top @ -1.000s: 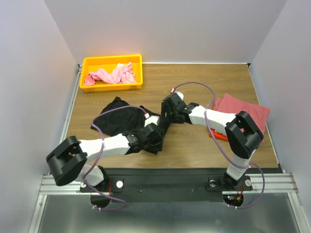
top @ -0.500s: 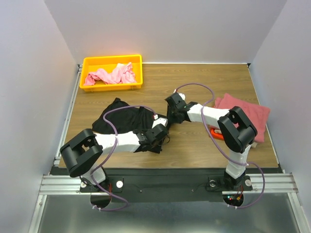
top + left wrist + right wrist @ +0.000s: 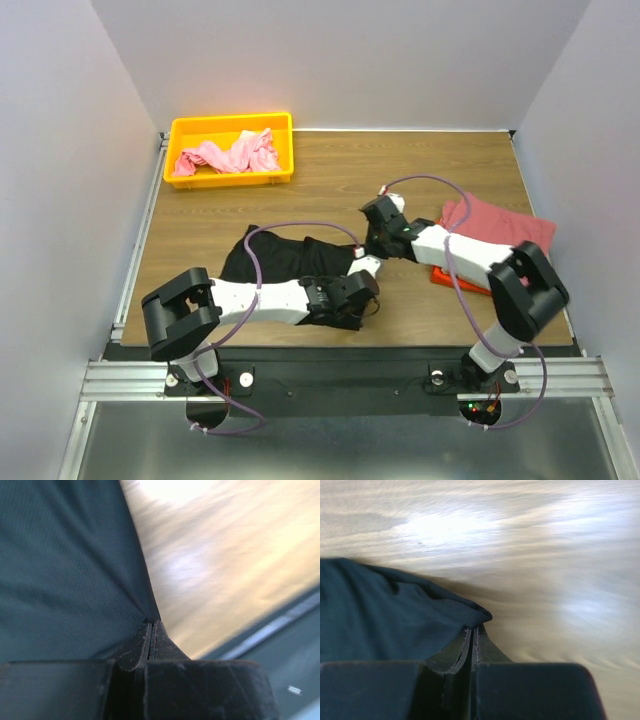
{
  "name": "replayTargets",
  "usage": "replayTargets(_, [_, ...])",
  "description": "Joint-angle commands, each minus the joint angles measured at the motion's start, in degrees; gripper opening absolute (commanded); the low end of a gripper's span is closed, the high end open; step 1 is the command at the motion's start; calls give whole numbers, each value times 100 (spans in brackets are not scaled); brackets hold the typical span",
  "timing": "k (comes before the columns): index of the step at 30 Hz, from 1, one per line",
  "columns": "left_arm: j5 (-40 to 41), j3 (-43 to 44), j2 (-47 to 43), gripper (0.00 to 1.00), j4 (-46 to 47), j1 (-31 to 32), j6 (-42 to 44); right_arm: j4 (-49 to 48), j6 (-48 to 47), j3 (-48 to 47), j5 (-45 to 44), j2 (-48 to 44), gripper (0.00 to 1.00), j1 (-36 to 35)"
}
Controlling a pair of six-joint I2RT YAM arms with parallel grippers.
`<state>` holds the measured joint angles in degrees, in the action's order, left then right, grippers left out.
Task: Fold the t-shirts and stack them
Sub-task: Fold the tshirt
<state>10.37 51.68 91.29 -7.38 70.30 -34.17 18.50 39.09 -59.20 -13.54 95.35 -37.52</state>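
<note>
Read the overhead view as a dial, with the arm bases at 6 o'clock. The black t-shirt lies rumpled on the wooden bench, toward 7 o'clock from the bench's centre. Its 3 o'clock side is drawn out toward the two wrists.

The left fingers are pressed together with an edge of the black cloth pinched between them. In the left wrist view the fabric fans away from the tips toward 11 o'clock, and its fine mesh weave shows. The right fingers are also closed tight, clamped on a folded edge of the same shirt. In the right wrist view that cloth spreads toward 9 o'clock. The bench surface behind both pairs is blurred.

From above, the left arm reaches in low from 8 o'clock across the shirt, and the right arm comes in from 4 o'clock. The two wrists sit near each other close to the bench's centre.

At 3 o'clock a rose-red t-shirt lies flat. A strip of an orange t-shirt shows at its 7 o'clock edge, partly hidden by the right arm. In the 11 o'clock corner a yellow bin holds a bunched light pink t-shirt.
</note>
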Motion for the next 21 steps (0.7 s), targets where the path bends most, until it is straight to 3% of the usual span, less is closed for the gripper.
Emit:
replayTargets(1, [-474,597,-6,0,324,238,191,267,-226,232,-667,-903,1,323])
replayTargets(9, [-703,1204,-207,0,553,326,464,1076,-657,-73,-756,-1888,0,491])
replayTargets(21, [-36,54,-2096,0,334,-68,-97,1279,-912,-1497,-140,-941,0,53])
